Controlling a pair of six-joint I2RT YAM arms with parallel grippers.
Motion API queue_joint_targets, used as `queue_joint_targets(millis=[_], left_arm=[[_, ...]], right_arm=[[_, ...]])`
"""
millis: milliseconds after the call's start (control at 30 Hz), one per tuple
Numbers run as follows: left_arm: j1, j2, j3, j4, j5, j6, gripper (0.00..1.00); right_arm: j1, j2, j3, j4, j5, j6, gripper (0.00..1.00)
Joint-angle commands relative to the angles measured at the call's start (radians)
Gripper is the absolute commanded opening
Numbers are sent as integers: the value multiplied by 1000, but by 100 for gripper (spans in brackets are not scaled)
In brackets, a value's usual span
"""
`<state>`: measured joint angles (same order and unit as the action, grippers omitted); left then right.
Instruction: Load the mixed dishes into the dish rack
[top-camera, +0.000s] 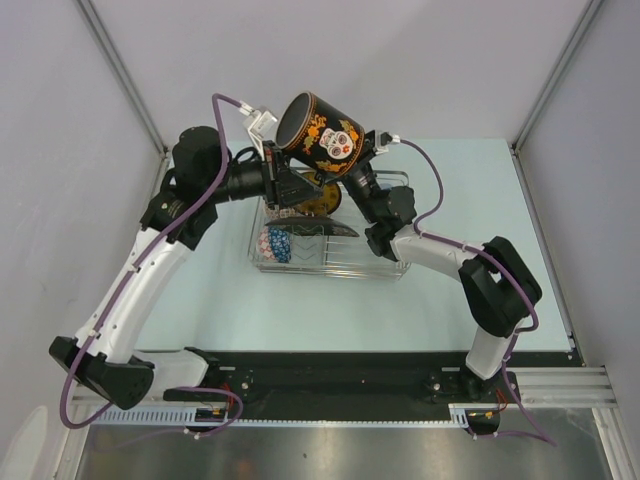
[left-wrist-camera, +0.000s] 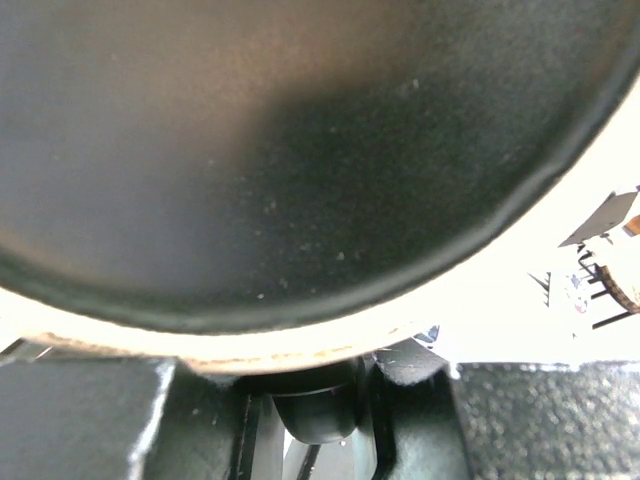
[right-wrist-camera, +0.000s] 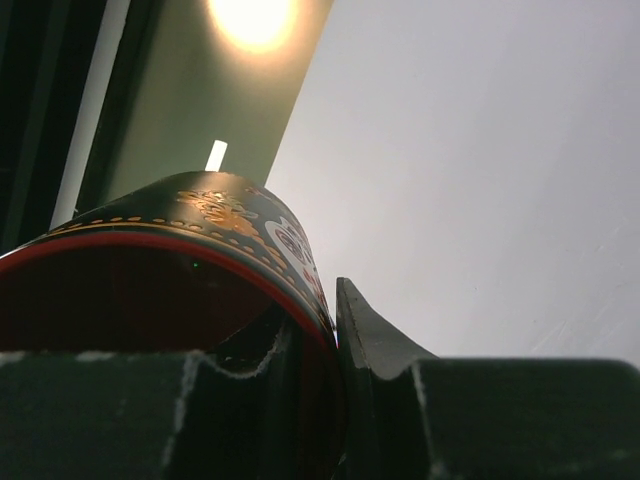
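The right hand pinches the rim of the black, red-lined, skull-painted mug; whether the left hand grips is unclear.

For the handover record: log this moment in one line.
black skull mug: aloft over dish rack | right gripper: shut on mug rim | left gripper: at mug base, grip unclear | in rack: blue-patterned bowl

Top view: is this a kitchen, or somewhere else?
Likely a robot lab booth: plain grey walls, left arm and right arm bolted to a rail, a dish rack on a pale table.
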<state>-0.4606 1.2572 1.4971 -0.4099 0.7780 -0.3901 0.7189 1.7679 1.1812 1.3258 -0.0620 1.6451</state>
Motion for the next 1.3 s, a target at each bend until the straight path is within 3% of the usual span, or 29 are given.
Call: queue_joint_targets(millis=[0,100,300,700,900,1267], left_arm=[[-24,-5,44,33,44,79,0],[-13,-13,52,10,27,102,0],[-7,-25,52,2,29,114,0],[60,-16,112,9,61,100,0],[111,5,186,17,69,83,0],[122,-4,187,6,64,89,0]], right_arm=[[68,-70,40,-45,-216,-57,12],[60,-102,15,-102,-226,-76,25],[39,-122,1,-116,-233,-80,40],[19,-143,-44,-96,-239,-70,52],[-1,-176,-87,-99,-246,-65,56],[-33,-222,-137,-142,-274,-71,61]])
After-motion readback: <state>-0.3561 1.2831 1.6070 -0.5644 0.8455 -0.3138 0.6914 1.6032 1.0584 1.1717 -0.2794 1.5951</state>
